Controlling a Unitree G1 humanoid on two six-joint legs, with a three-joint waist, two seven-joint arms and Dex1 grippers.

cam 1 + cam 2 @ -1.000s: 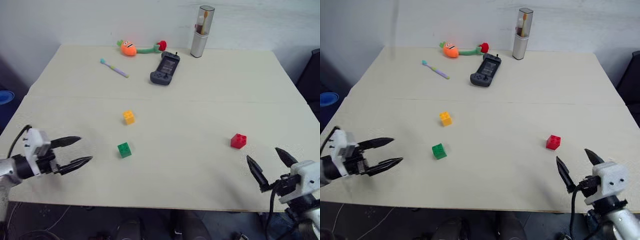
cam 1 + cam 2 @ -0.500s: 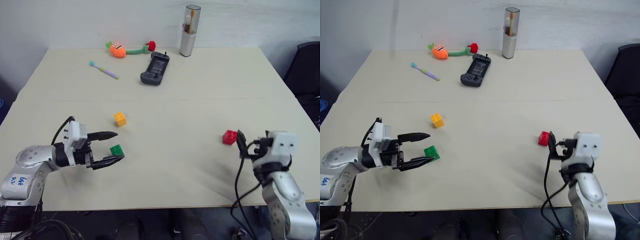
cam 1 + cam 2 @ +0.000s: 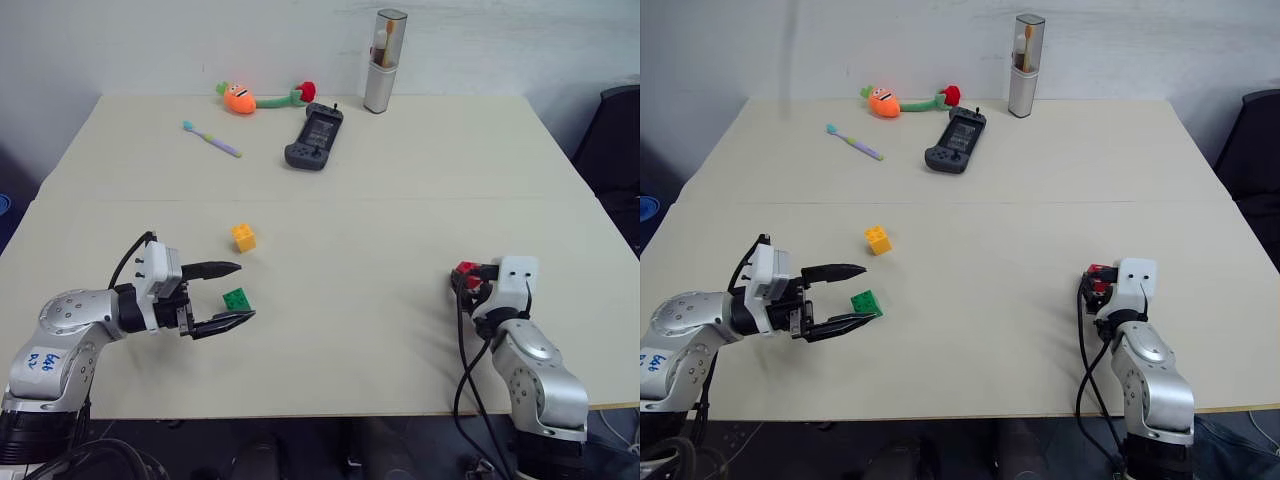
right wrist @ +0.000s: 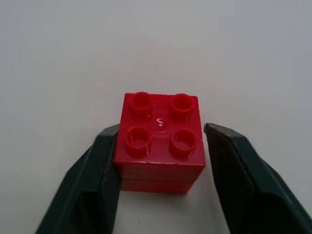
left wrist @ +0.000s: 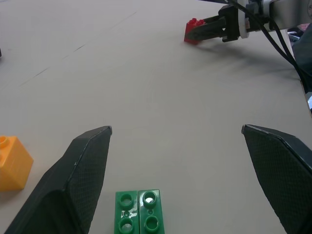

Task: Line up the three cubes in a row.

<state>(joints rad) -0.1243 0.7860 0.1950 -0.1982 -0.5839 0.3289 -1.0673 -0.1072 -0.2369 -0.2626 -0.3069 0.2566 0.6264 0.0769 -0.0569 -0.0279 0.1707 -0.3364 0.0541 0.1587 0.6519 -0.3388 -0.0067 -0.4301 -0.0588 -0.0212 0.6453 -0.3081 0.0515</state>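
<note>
Three studded cubes (image 3: 244, 237) (image 3: 236, 299) (image 4: 161, 141): yellow, green, red.

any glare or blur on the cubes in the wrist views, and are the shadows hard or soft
Right wrist view: red cube sharp, a small glint between its studs; the gripper fingers at the frame's bottom look softer. Left wrist view: green cube sharp, faint highlights on its studs. Left eye view: shadows on the table are soft and faint.
</note>
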